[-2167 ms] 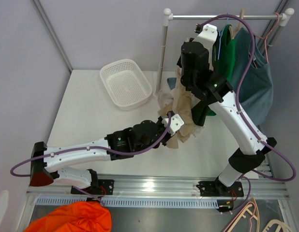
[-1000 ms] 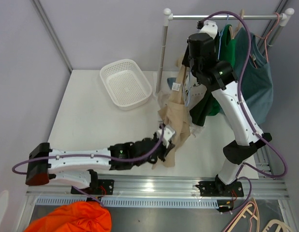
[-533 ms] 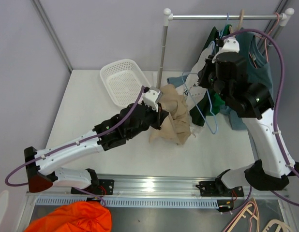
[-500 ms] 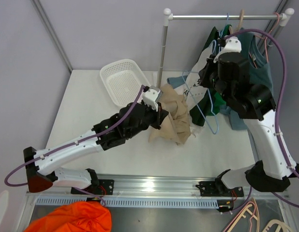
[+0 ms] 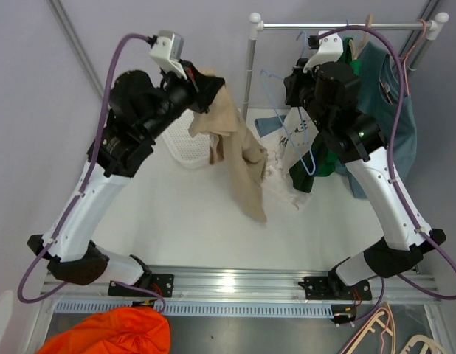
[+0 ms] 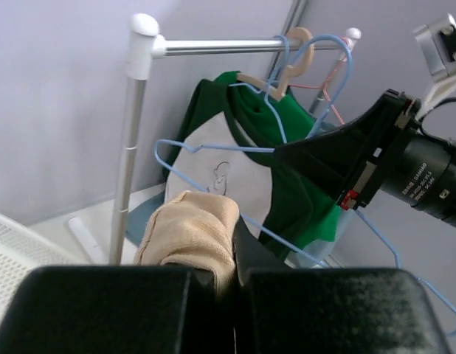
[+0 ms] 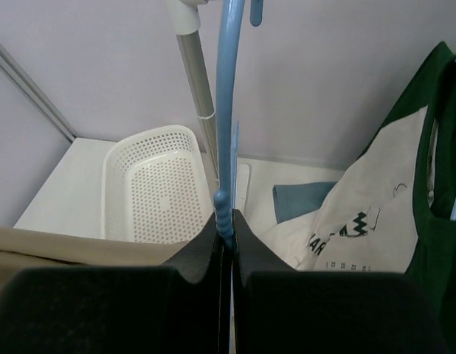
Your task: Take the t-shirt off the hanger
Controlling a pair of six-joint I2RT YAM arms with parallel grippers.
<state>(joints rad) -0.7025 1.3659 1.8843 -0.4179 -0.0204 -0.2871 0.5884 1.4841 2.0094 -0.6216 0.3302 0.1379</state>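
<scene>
The tan t-shirt (image 5: 239, 158) hangs free from my left gripper (image 5: 204, 82), which is raised high at the back left and shut on a bunch of its cloth (image 6: 191, 232). The shirt's lower end drops to the table. The bare blue wire hanger (image 5: 305, 151) is apart from the shirt, to its right. My right gripper (image 5: 293, 87) is shut on the hanger's wire (image 7: 229, 110), pinching it between the jaws (image 7: 226, 225), just left of the rack's hung clothes. The hanger also shows in the left wrist view (image 6: 213, 149).
A clothes rail (image 5: 339, 26) on a post (image 5: 250, 81) holds a green-and-white shirt (image 5: 324, 158) and a teal shirt (image 5: 394, 125) on other hangers. A white basket (image 5: 185, 144) sits at the back left under the left arm. Blue cloth (image 5: 266, 124) lies by the post.
My left gripper has lifted the tan t-shirt from the table up and to the left, off the hanger. My right gripper has kept holding the blue hanger near the rail.
</scene>
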